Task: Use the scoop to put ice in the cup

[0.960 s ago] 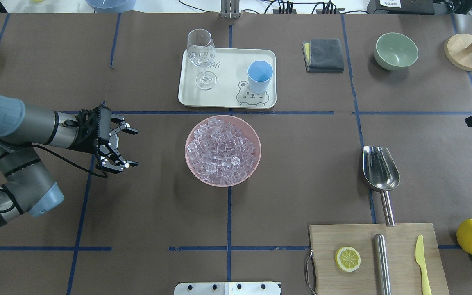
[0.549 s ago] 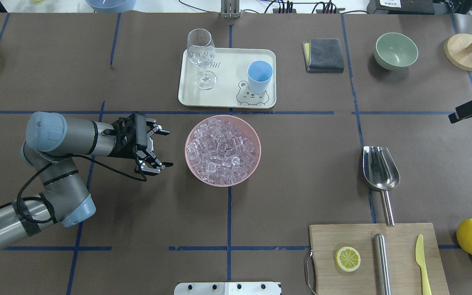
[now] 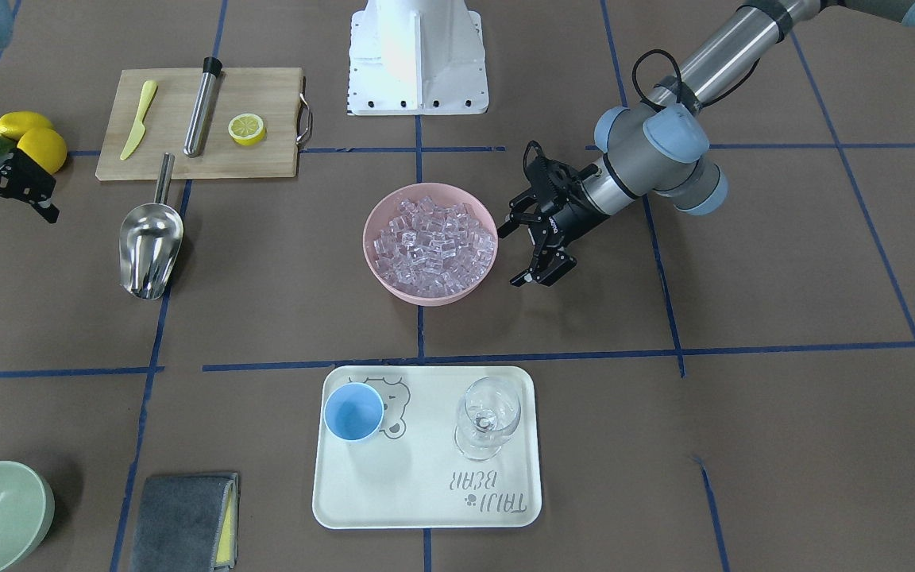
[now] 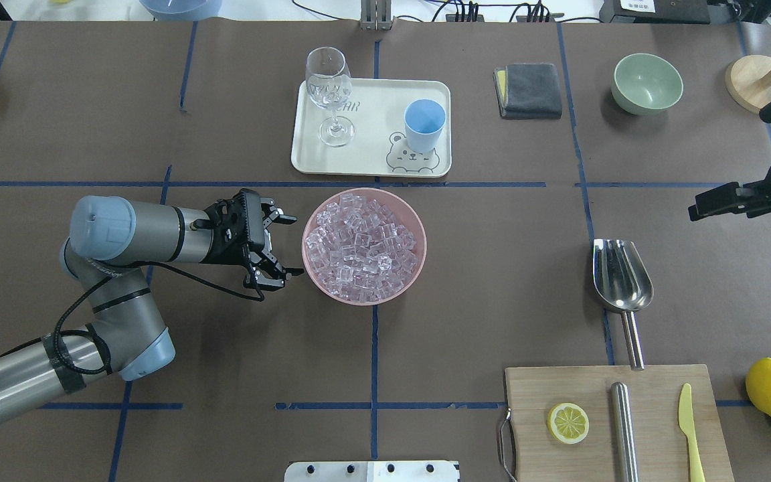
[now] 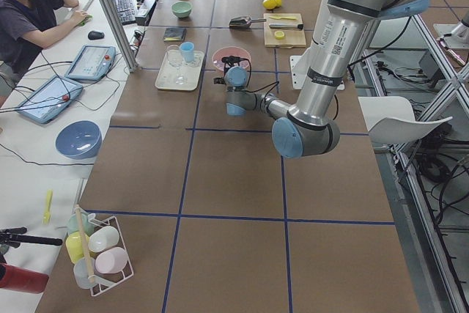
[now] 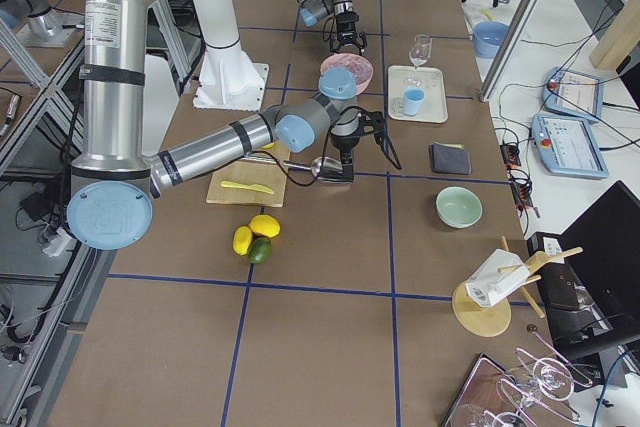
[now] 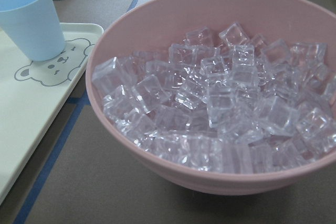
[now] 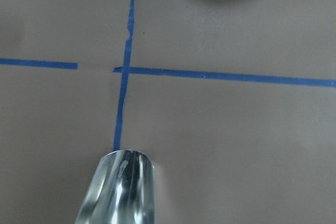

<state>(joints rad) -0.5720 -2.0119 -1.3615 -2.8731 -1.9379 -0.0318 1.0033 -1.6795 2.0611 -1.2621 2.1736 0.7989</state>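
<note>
Scoop (image 4: 622, 284) lies nearest the right tool (image 3: 11, 208)
To the right of the ice, handle toward the robot; right tool hovers open, empty. Left tool (image 4: 295, 244), open, empty, beside the ice (image 4: 363, 244). Cup (image 4: 424, 124) near far edge.

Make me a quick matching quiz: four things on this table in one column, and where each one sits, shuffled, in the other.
Things
1. ice
2. cup
3. scoop
4. lemon slice

Places
A. on the wooden cutting board
B. lying on the table, handle toward the board
C. heaped in the pink bowl
D. on the tray, with the wine glass

Pairs: 1-C, 2-D, 3-B, 4-A.
</note>
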